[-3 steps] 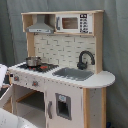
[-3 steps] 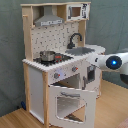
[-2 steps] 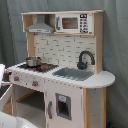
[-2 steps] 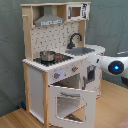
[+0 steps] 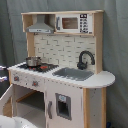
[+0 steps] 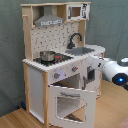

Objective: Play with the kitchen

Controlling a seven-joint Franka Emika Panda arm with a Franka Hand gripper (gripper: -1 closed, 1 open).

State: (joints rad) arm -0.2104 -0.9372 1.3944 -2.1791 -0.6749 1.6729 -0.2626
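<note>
The kitchen (image 5: 60, 65) (image 6: 60, 60) is a tall white and light-wood toy with a hood, a small microwave (image 5: 70, 23), a black hob, a grey sink (image 5: 74, 74) and a black faucet (image 6: 74, 39). A metal pot (image 6: 47, 55) stands on the hob. Its windowed oven door (image 6: 67, 104) stands swung open from its left side hinge, and the oven cavity (image 5: 30, 102) shows dark. My white arm (image 6: 118, 75) comes in from the second exterior view's right. The gripper (image 6: 102, 65) is out in front of the kitchen, away from the counter's rounded end.
A grey curtain (image 5: 115, 45) hangs behind the kitchen. The floor (image 6: 15, 119) is light wood. A white rounded shape (image 5: 11, 122) sits at the first exterior view's bottom left, in front of the open oven. The cupboard door (image 5: 61, 105) under the sink is closed.
My arm has moved up slightly in the second exterior view, a little away from the kitchen front. The oven door stays open as before.
</note>
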